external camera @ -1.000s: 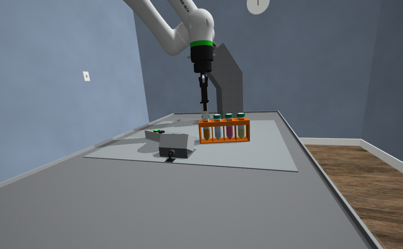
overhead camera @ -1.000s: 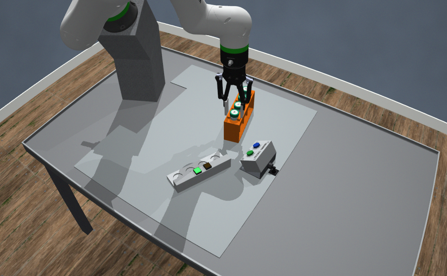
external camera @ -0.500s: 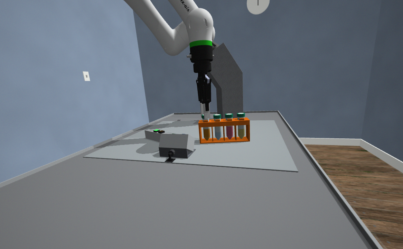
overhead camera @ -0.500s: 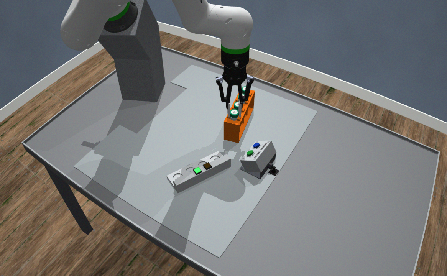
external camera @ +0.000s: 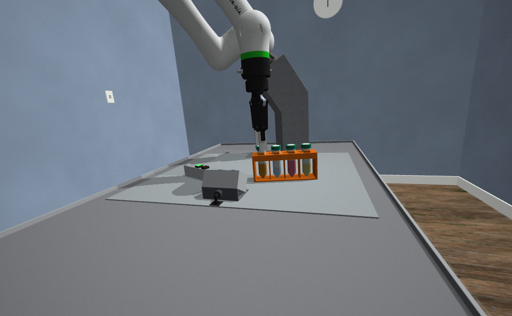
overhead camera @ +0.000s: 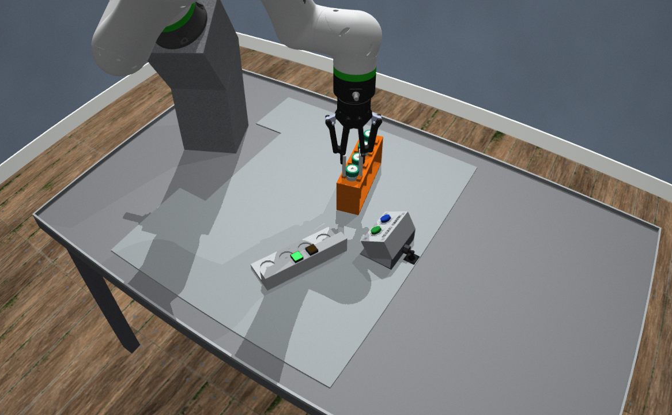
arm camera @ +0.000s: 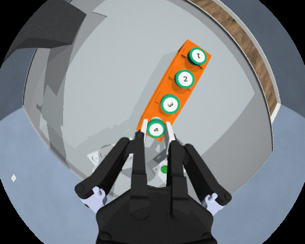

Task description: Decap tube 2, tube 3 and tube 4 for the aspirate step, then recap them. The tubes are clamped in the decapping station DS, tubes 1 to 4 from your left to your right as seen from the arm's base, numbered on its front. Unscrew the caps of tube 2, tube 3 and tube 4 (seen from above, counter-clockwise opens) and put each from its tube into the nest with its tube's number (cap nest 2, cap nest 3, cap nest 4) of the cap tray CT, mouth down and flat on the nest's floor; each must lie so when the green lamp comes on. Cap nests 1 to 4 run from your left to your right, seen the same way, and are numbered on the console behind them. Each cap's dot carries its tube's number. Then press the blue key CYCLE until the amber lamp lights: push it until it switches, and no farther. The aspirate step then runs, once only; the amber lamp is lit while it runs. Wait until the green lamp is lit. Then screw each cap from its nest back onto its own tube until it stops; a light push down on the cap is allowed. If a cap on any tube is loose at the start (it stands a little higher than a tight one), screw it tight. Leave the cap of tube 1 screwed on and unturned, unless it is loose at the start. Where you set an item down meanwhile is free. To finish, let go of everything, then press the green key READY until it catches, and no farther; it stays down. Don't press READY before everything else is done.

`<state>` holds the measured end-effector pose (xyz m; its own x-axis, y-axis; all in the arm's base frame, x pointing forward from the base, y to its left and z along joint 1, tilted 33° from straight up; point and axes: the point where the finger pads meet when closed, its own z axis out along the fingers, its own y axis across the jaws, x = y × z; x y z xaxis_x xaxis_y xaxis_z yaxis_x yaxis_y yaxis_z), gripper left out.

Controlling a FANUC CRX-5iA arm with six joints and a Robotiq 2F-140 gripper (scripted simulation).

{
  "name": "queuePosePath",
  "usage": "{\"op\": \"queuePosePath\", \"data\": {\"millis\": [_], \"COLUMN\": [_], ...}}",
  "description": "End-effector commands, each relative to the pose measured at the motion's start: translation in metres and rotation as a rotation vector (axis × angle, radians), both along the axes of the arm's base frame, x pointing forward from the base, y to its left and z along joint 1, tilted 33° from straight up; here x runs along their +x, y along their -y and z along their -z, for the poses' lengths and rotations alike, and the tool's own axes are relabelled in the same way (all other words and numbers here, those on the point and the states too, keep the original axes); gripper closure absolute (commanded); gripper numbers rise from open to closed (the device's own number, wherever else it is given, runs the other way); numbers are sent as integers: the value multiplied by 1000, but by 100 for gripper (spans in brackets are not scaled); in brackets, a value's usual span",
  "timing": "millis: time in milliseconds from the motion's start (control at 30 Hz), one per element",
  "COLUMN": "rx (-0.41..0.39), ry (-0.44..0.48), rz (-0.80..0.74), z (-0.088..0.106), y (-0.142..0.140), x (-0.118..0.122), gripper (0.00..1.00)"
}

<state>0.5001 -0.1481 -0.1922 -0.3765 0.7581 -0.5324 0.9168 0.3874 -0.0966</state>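
Black two-finger gripper (arm camera: 156, 129): jaws clamped on the green round cap of tube 4 (arm camera: 155, 129) in the orange station block (overhead camera: 357, 192). Recommend turning without slip, squarely about the tube axis.

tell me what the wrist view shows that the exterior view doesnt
Only wrist: the numbers on the cap dots, such as cap 1 and cap 2, and a finger on each side of cap 4.
Only exterior: the tubes' coloured contents, with amber liquid under the held cap, and a wall clock.
Both: the gripper shut on cap 4 at the end of the orange station.
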Motion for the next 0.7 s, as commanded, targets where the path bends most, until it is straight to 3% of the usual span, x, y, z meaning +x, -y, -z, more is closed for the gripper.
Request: {"op": "queuePosePath", "data": {"millis": [0, 667], "rx": [15, 95], "ry": [60, 374], "rz": [94, 599], "z": [0, 1], "y": [0, 1], "x": [0, 0], "gripper": [100, 100]}}
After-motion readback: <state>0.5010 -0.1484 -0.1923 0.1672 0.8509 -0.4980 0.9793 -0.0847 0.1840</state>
